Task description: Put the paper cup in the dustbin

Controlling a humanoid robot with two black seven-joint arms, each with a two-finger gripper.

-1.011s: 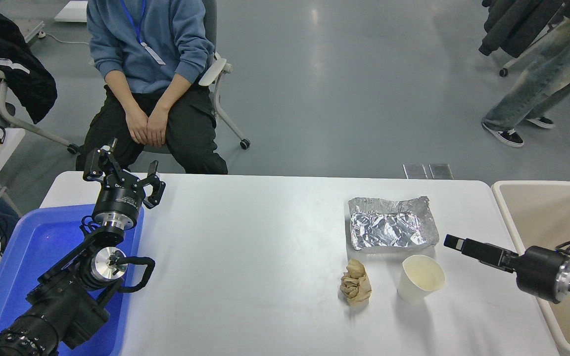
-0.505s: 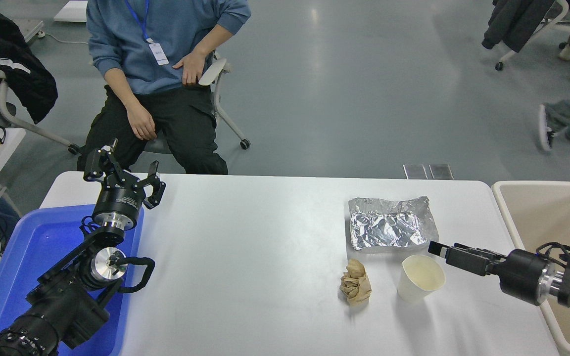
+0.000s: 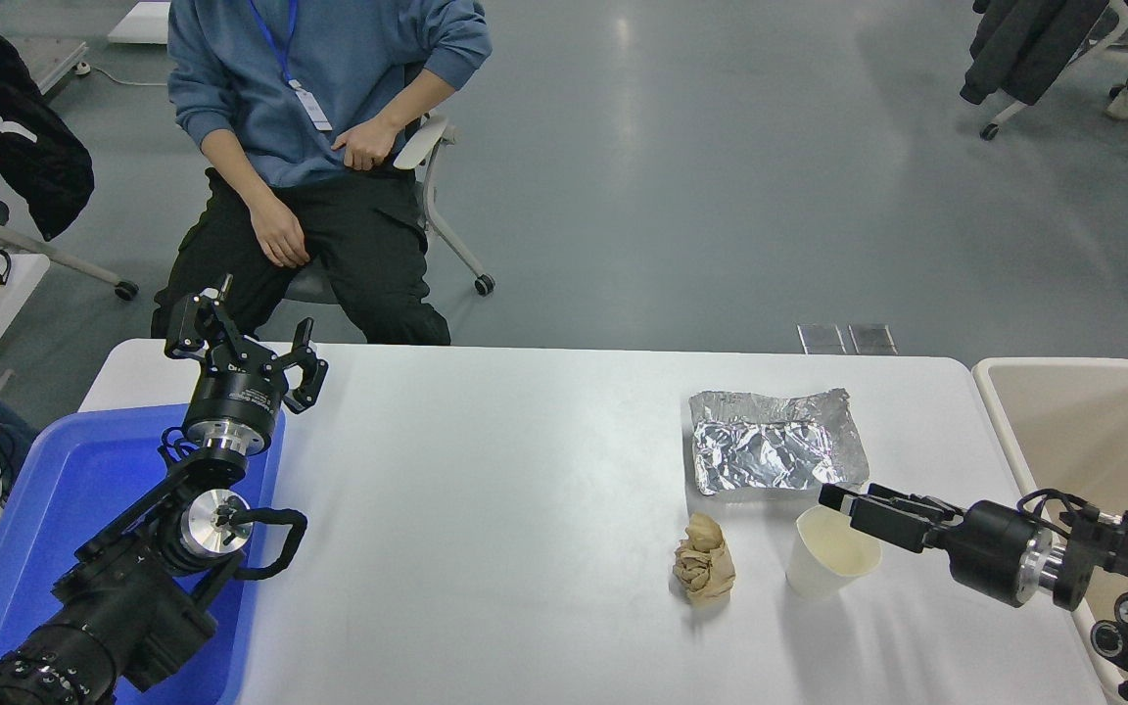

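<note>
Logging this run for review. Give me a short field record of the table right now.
paper cup: upright on the table, unheld
right claw: over the cup's far rim; open
dustbin: at the table's right end
brown paper ball: left of the cup
foil tray: behind the cup
left claw: parked, open, by the blue bin

paper ball [image 3: 704,572] left of cup [image 3: 830,565] | foil tray [image 3: 775,454] behind
</note>
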